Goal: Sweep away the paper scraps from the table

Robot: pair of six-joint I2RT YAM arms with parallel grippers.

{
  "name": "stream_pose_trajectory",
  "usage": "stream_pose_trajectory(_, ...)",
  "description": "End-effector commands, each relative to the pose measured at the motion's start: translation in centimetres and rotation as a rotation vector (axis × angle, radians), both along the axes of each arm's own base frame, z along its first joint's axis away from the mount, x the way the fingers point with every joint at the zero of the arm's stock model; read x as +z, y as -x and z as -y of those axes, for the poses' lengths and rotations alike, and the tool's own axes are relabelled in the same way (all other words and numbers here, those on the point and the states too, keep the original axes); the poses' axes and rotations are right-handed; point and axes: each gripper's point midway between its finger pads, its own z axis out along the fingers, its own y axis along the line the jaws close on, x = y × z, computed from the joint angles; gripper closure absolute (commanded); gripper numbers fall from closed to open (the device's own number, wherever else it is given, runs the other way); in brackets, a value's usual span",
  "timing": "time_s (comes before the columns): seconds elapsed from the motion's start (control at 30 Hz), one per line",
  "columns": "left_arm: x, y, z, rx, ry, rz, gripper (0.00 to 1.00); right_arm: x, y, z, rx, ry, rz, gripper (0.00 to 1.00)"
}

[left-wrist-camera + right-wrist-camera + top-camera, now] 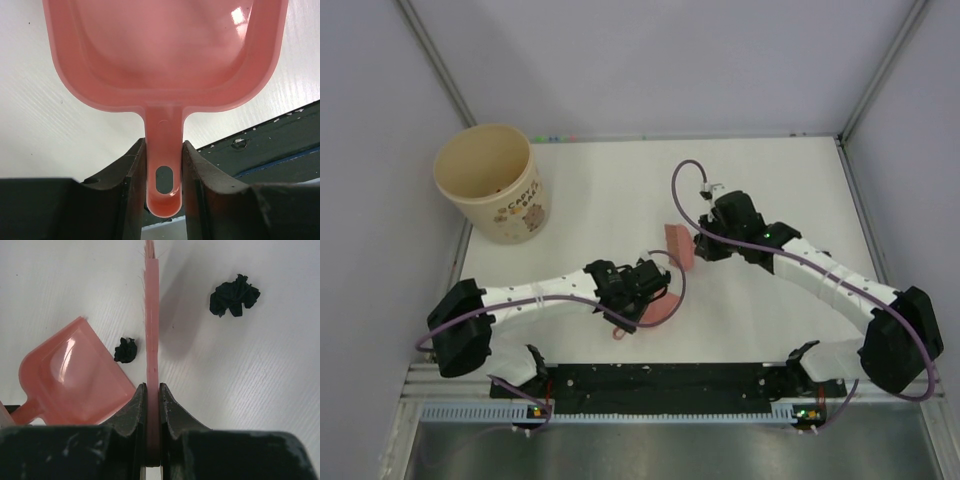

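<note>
Two paper scraps (125,350) lie on the table (260,390), at eleven and one o'clock from the right gripper (152,392), which clamps the brush (151,315). The left gripper (164,160) pinches the dustpan (165,50) by its handle; best to sweep low toward its lip.

The dustpan (165,60) and brush (151,340) were pink; the paper scraps (234,295) black; the table (610,190) plain white; the cup (520,215) cream (brown cartoon print on its side).
</note>
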Motion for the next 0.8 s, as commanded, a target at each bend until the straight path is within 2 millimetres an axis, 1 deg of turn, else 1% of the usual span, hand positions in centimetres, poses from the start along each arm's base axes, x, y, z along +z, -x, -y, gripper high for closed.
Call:
stream_pose_trajectory(0.0,0.5,-1.1,1.5,0.003,0.033,0.045,1.00,0.9,-0.5,-1.3,0.050,-0.052,0.039,1.00)
stream_pose_trajectory(0.13,0.1,-1.2,1.7,0.010,0.034,0.041,1.00,0.5,0.3,-1.9,0.108,-0.073,0.016,1.00)
stream_pose_trajectory(0.33,-0.2,-1.3,1.9,0.014,0.035,0.045,1.00,0.1,2.3,-2.6,0.189,-0.113,-0.038,1.00)
stream_pose_trajectory(0.37,-0.3,-1.3,1.9,0.017,0.034,0.044,1.00,-0.2,2.6,-2.6,0.193,-0.113,-0.052,1.00)
stream_pose_trajectory(0.53,-0.3,-1.3,2.0,0.025,0.042,0.048,1.00,-0.2,3.6,-2.4,0.194,-0.133,-0.082,1.00)
stream_pose_trajectory(0.77,-0.2,-1.3,2.4,0.037,0.071,0.049,1.00,0.3,5.0,-2.3,0.191,-0.172,-0.120,1.00)
